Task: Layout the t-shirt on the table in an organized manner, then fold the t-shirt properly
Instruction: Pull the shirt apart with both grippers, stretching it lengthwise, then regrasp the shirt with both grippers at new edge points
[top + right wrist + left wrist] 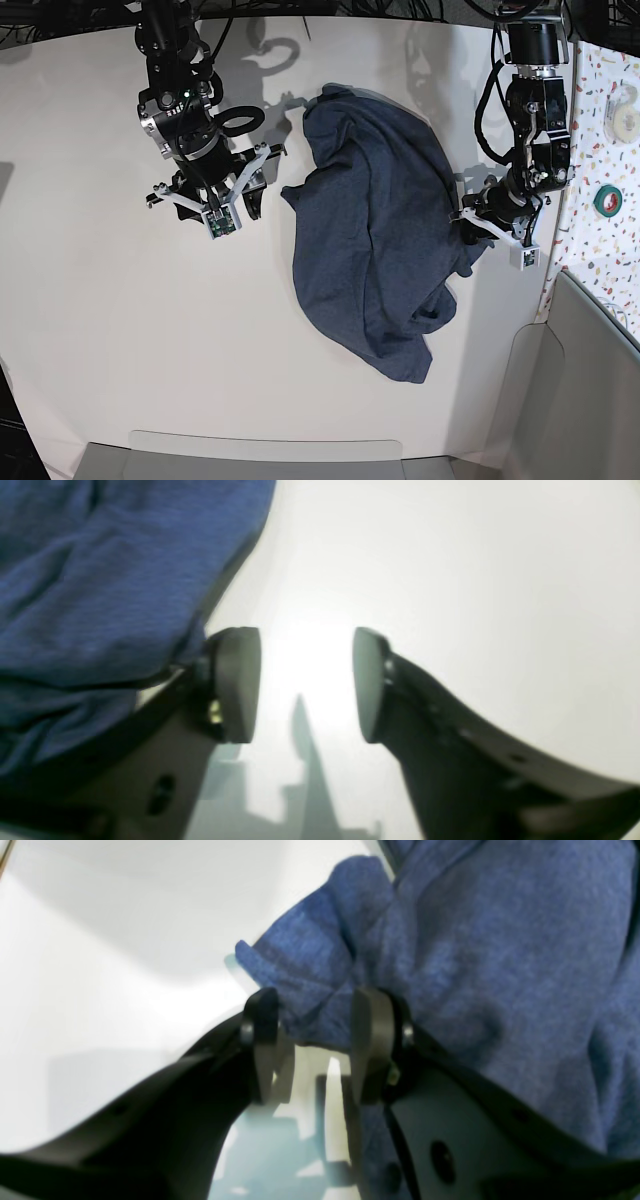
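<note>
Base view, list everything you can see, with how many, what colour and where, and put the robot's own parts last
t-shirt: one, dark navy blue, crumpled in a heap on the middle of the table, nearer its right side.
table: one, plain white, fills most of the view.
speckled surface: one, white with colourful flecks, along the right edge.
tape rolls: two, one green and one pale, on the speckled surface.
grey panels: two, pale grey, one at the lower right and one along the bottom edge.
left pincer: one, black, at the shirt's right edge, open, with nothing between the jaws.
right pincer: one, black, over bare table left of the shirt, open and empty.
</note>
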`<state>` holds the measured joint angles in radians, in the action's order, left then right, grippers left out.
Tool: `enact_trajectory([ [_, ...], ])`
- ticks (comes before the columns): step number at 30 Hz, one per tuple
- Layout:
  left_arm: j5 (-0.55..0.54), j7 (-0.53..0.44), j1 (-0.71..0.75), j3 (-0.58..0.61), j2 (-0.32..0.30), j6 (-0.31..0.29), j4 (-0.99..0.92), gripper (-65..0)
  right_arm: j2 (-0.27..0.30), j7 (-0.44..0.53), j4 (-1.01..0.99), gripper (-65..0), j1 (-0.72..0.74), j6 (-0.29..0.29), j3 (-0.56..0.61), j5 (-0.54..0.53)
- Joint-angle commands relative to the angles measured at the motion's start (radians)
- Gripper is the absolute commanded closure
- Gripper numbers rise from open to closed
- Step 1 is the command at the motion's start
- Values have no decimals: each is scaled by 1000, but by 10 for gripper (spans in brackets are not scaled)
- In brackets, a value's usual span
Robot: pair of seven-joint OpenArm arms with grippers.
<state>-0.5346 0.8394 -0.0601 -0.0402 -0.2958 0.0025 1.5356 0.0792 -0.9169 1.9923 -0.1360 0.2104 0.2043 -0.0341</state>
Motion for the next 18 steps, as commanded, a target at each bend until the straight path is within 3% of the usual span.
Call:
enact_trajectory([
  [1,-9,-19,-13,-5,-12,-6,50,-240,9,20,-9,-328,8,7,-7,-20],
  [8,-9,22,21,6,-4,-6,184,-240,14,95,-222,-331,40,8,-3,-157],
  [15,-9,73,15,6,-4,-6,190,-240,9,138,-288,-333,52,10,1,-163],
  [18,-9,76,15,6,-4,-6,190,-240,4,138,-298,-333,68,53,2,-163],
])
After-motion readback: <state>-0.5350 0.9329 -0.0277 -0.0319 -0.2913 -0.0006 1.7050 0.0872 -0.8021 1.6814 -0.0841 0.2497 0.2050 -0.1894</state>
